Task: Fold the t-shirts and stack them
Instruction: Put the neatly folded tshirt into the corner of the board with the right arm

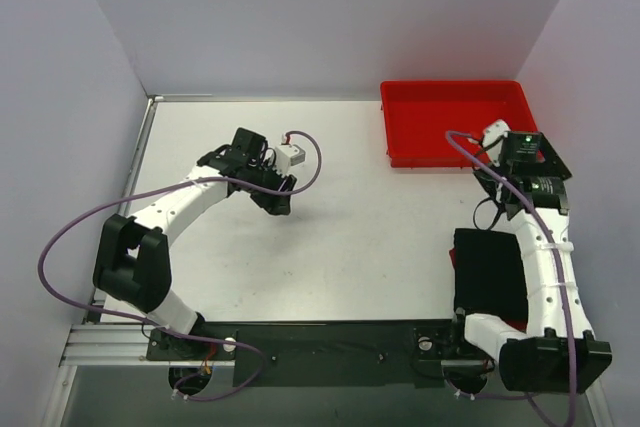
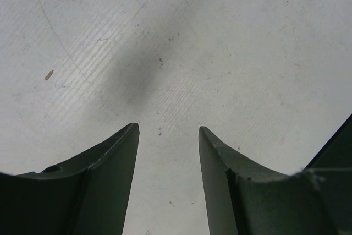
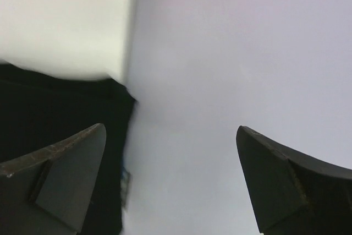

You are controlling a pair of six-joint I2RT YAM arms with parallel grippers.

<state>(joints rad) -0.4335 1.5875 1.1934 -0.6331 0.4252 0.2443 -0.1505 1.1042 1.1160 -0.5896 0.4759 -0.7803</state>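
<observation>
A black t-shirt (image 1: 489,270) lies folded in a rectangle at the table's near right, partly under my right arm. A sliver of red cloth (image 1: 515,324) shows at its near edge. My right gripper (image 1: 499,161) hangs just beyond the shirt, next to the red tray, with its fingers wide apart and nothing between them (image 3: 171,136). In the right wrist view, blurred black cloth (image 3: 60,108) fills the left side. My left gripper (image 1: 277,201) hovers over the table left of centre. It is open and holds nothing (image 2: 168,130), with only bare table below.
A rigid red plastic tray (image 1: 400,142) stands at the back right corner. Lavender walls (image 1: 330,17) close in the table on three sides. White table surface (image 1: 370,237) lies between the two arms.
</observation>
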